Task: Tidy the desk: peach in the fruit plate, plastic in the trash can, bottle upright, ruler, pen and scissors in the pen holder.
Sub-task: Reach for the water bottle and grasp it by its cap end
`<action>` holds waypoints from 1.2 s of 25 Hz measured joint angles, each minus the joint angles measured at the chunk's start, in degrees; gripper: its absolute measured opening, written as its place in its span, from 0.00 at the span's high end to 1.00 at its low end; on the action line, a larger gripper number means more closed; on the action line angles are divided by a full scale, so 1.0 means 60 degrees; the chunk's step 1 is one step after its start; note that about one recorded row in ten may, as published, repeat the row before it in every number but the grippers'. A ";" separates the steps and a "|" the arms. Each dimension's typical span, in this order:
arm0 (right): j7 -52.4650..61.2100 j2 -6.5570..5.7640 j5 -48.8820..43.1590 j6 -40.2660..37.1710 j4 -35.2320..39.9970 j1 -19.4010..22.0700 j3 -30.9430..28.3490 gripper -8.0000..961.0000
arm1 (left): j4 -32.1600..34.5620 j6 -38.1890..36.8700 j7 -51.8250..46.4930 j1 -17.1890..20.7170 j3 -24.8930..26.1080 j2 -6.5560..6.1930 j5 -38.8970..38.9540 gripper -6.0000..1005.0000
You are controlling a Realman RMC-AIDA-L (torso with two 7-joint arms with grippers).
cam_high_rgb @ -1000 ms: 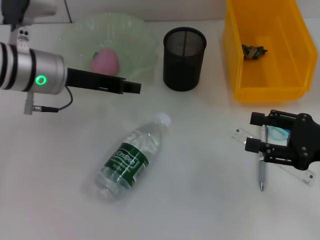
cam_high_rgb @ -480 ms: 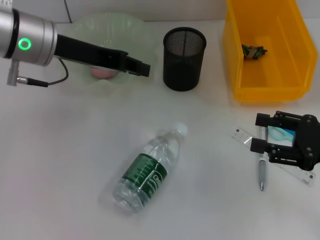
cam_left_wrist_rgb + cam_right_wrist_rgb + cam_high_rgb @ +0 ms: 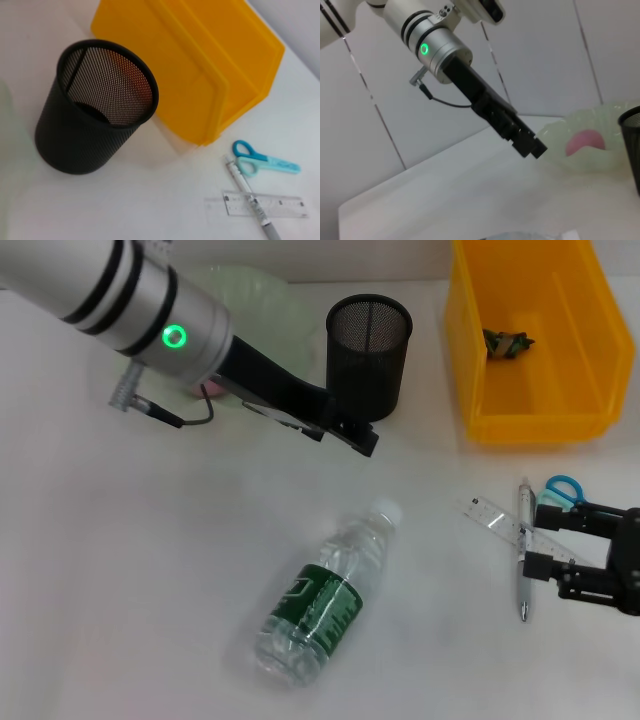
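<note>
Left claw (image 3: 362,438) hangs over the desk (image 3: 120,580) just in front of the pen holder (image 3: 369,355), its arm slanting down across the fruit plate (image 3: 255,295); its fingers are parted. Right claw (image 3: 545,540) sits low at the right edge of the desk, fingers spread apart and grasping nothing, fingertips near the pen (image 3: 523,550) and ruler (image 3: 500,520).

Bottle (image 3: 325,595) lies on its side near the middle of the desk, white cap pointing toward the pen holder, green label up.

Ruler lies across the pen, the two touching; the left wrist view shows the same crossing, ruler over pen. Scissors (image 3: 563,488) lie just beside them, blue loop handles toward the trash can (image 3: 535,405); in the left wrist view the scissors (image 3: 265,160) rest flat, apart from the ruler.

Plastic (image 3: 506,342) lies inside the trash can, on its floor. Pen holder (image 3: 95,107) stands upright, next to the trash can (image 3: 200,65).

Peach (image 3: 586,141) sits in the fruit plate (image 3: 590,160), seen in the right wrist view; the left arm hides most of it from the head view.
</note>
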State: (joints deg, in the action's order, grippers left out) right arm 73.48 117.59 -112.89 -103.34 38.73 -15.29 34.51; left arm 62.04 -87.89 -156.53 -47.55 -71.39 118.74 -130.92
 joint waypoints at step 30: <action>-0.0265 -0.0017 -0.0079 0.0610 -0.0193 -0.0030 -0.0625 0.26 | -0.1283 0.3035 -0.1358 -0.0220 -0.4099 0.0073 0.0690 0.20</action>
State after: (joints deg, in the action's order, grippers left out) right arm 71.89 117.49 -113.37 -99.68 37.57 -15.46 30.75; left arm 54.34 -69.68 -164.67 -48.87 -95.98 119.18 -126.78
